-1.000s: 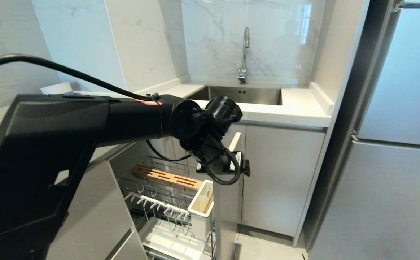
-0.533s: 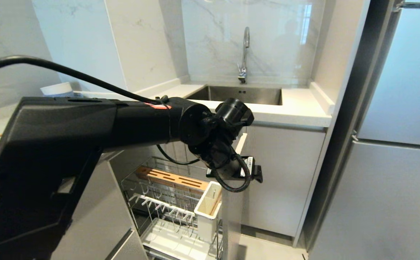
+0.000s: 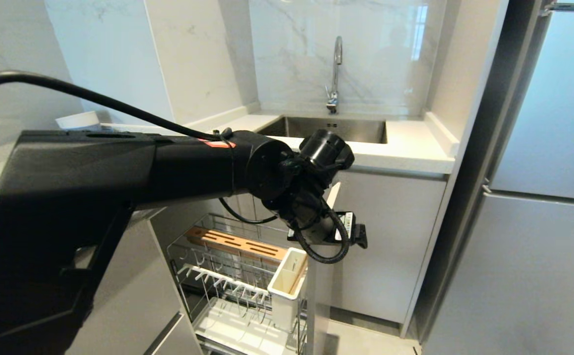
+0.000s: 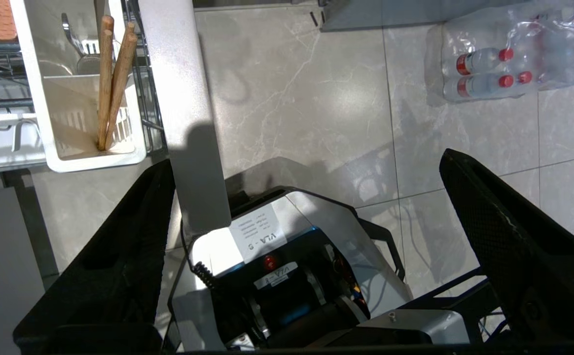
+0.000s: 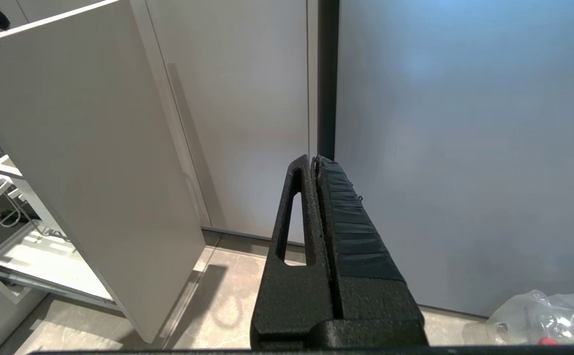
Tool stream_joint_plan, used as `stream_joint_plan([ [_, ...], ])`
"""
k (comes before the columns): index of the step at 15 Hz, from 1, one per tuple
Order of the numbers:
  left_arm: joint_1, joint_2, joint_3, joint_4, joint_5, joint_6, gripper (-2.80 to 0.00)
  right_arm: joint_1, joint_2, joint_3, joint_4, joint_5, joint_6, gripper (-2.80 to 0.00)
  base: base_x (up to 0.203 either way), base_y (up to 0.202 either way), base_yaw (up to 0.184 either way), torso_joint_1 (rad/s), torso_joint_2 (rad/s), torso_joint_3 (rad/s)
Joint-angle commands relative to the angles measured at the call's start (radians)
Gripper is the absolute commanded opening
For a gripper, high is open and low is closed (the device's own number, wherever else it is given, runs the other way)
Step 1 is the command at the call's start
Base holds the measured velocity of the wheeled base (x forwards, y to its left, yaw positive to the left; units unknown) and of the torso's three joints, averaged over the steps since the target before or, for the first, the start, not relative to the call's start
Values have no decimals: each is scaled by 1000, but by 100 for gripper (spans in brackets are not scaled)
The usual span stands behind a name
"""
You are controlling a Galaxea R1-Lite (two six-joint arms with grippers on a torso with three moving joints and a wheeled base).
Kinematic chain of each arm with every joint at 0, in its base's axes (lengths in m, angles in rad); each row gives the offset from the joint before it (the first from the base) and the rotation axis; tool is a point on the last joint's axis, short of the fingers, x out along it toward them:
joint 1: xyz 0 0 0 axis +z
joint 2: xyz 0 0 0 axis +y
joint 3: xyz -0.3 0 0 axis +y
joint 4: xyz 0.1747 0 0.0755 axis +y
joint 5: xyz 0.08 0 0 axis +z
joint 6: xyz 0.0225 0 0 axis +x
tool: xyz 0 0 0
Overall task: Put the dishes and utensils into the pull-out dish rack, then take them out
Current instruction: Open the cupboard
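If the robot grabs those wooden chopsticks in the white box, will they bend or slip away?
The chopsticks look like stiff, thin wood, so they probably won't bend. They lean loosely together in the white caddy, so pinching one may nudge the other. Being smooth and round, they could slip or roll.

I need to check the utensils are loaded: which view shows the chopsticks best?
The left wrist view: the chopsticks lean together, full length, in the white caddy. The head view shows only a sliver inside the caddy. The right wrist view shows none.

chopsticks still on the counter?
No: in the left wrist view the chopsticks stand in the white utensil caddy of the pull-out dish rack.
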Motion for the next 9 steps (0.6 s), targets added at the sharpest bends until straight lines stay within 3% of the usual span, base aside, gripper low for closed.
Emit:
stream_joint_plan([
  [1, 1, -18, -1, -1, -1, -3, 0, 0, 0, 2, 0, 0, 1, -280, 0, 0, 0, 0, 0, 0],
  [6, 16, -27, 11, 37, 109, -4, 0, 0, 0, 2, 0, 0, 1, -280, 0, 0, 0, 0, 0, 0],
  [9, 28, -57, 20, 40, 137, -17, 0, 0, 0, 2, 0, 0, 0, -280, 0, 0, 0, 0, 0, 0],
])
